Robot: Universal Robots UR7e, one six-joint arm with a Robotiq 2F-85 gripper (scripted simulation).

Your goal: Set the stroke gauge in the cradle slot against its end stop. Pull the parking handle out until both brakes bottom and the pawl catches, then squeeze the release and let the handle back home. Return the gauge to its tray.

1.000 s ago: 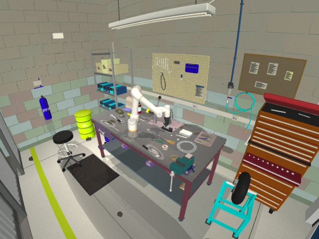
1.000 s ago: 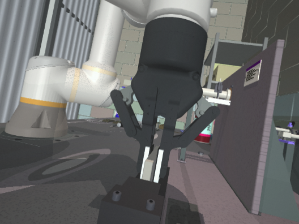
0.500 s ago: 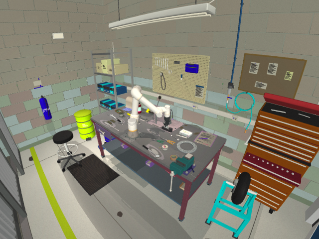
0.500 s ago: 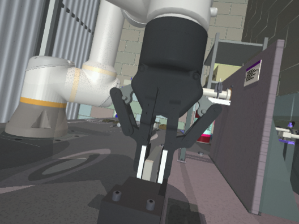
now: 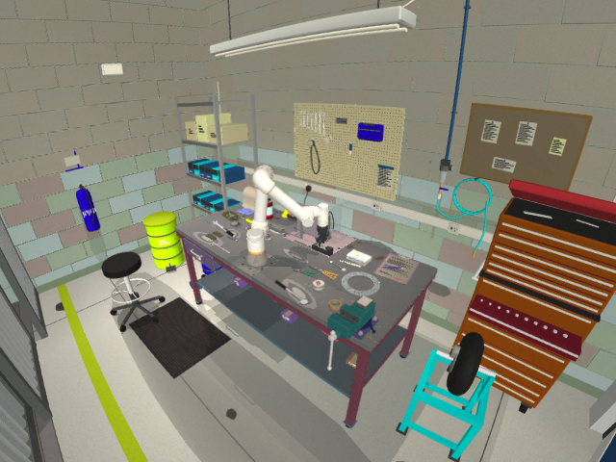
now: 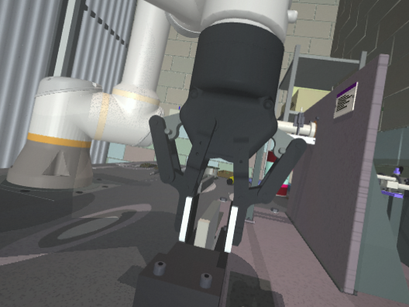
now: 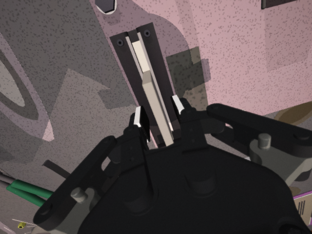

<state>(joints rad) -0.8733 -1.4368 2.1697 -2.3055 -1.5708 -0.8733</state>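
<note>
The stroke gauge (image 7: pixel 151 93), a pale flat bar, stands on edge in the slot of the dark cradle (image 7: pixel 141 73) on the pink mat. In the second side camera the gauge (image 6: pixel 203 231) rises from the cradle block (image 6: pixel 182 278). My gripper (image 7: pixel 158 113) hangs straight over the cradle with a finger on either side of the gauge. It is open and holds nothing. Seen from afar, the gripper (image 5: pixel 322 242) is at the back middle of the bench. The cradle's near end is hidden behind my gripper body.
Behind the work an upright grey panel (image 6: pixel 333 169) with a label stands to the right of the cradle. The arm's base (image 5: pixel 256 248) stands on the bench to the left. A vise (image 5: pixel 352 318), a ring and small tools lie toward the bench's front.
</note>
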